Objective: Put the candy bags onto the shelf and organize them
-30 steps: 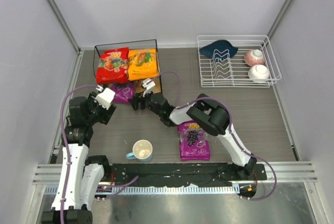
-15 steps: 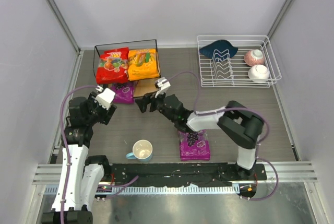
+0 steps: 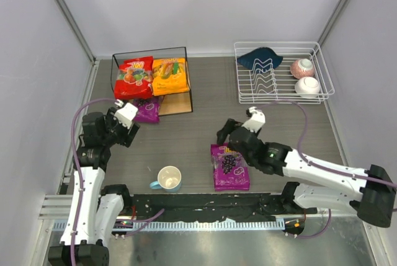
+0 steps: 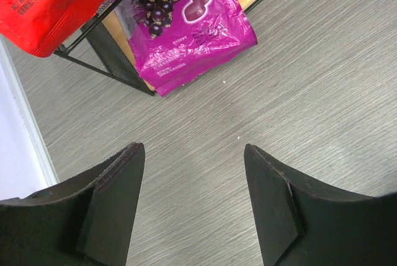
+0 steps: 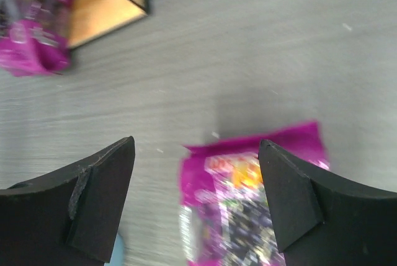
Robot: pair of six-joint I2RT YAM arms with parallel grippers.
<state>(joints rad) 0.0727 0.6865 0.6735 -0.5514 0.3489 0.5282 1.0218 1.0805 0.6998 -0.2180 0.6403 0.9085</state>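
Between pale walls [image 3: 37,61], we are seeing the grey bench [image 3: 186,148] carrying a purple bag [image 3: 230,167]. A red bag [image 3: 133,77] and orange bag [image 3: 169,75] are lying atop the shelf [image 3: 180,105], a second purple bag [image 3: 147,111] poking out beneath. Left fingers [image 4: 111,204] and right fingers [image 5: 99,198] are standing apart, empty.

The open left end effector [image 4: 192,201] hovers before a purple candy bag [image 4: 192,36] under the shelf [image 4: 118,55].

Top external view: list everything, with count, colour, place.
Red candy bag: one, shelf top tier, left.
Orange-yellow candy bag: one, top tier, right.
Purple candy bags: two, one at lower tier, one on table.
Shelf: one, wood, black wire, far left.
Mug: one, pale blue, near edge.
Dish rack: one, white wire, far right.
Plate: one, dark blue, in rack.
Bowls: two, pinkish and white, in rack.
Left pincer: one, black, open, by shelf.
Right pincer: one, black, open, by table's purple bag.
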